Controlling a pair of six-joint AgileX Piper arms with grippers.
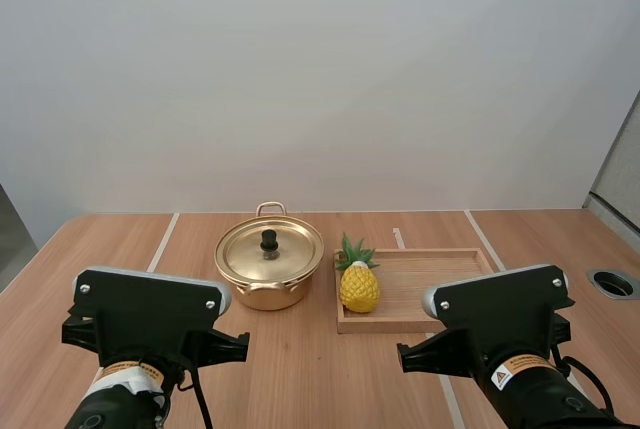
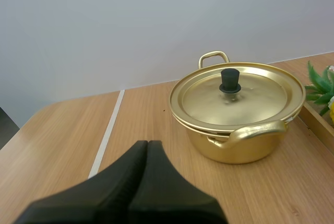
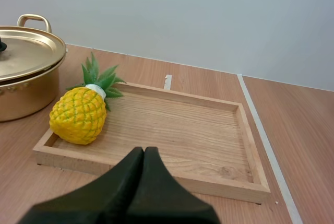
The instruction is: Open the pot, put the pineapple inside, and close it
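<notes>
Our left gripper [image 2: 147,143] is closed on nothing, its two black fingers pressed into one wedge. It hangs short of the round brass-coloured metal pot [image 2: 245,151] and faces it, well placed, we judge, to start the opening step. The pot's flat golden lid [image 2: 250,98] sits seated, its small black knob [image 2: 229,80] upright at the centre. Just beside the pot, the yellow toy pineapple with green leaves [image 3: 79,114] lies in the shallow rectangular wooden tray [image 3: 182,130], at the end nearest the pot. Our right gripper [image 3: 144,151], likewise shut and empty, hangs near the tray, farther from the pot.
</notes>
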